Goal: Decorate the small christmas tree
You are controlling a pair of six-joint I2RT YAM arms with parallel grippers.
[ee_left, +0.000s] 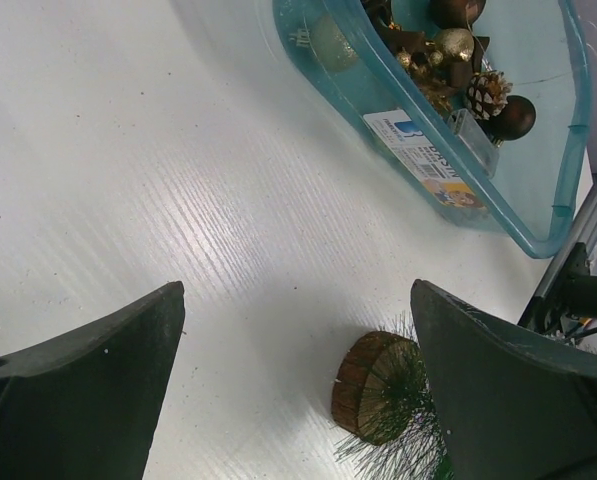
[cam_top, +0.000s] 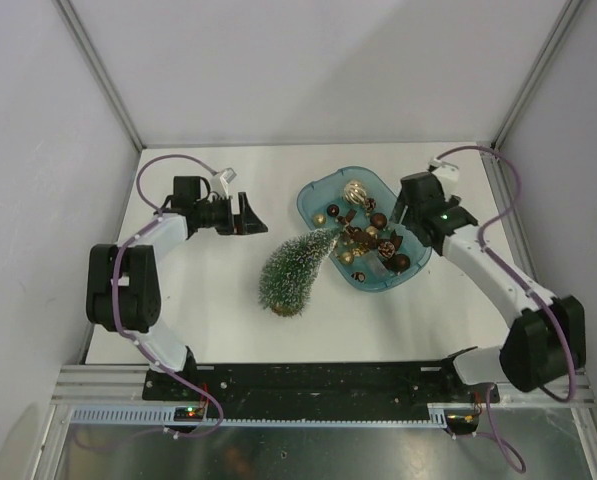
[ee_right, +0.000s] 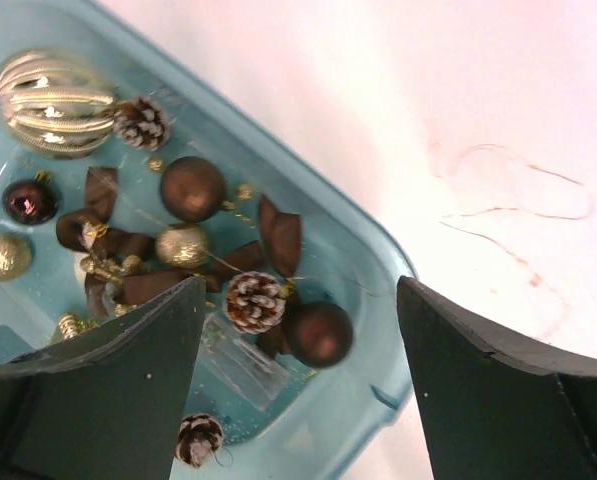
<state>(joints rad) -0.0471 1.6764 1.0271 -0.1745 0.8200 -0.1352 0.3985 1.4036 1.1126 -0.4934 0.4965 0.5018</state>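
- Jaws of the left gripper [ee_left: 296,285] are seen wide apart, with nothing between them; the gripper is held low over the bare white table [cam_top: 208,300], left of the tray and apart from the tree.
- Jaws of the right gripper [ee_right: 301,285] are likewise spread, and nothing is clasped; the gripper is poised over the right end of the teal tray [cam_top: 313,195].
- The small christmas tree [cam_top: 296,270] is found on the table between the arms, apparently lying on its side; its tip is directed at the tray's near-left rim; its wooden base [ee_left: 376,385] is turned towards the near-left.
- Inside the tray are seen a ribbed gold ball [ee_right: 53,100], brown balls [ee_right: 191,188], frosted pine cones [ee_right: 254,300] and brown ribbon bows [ee_right: 281,238].
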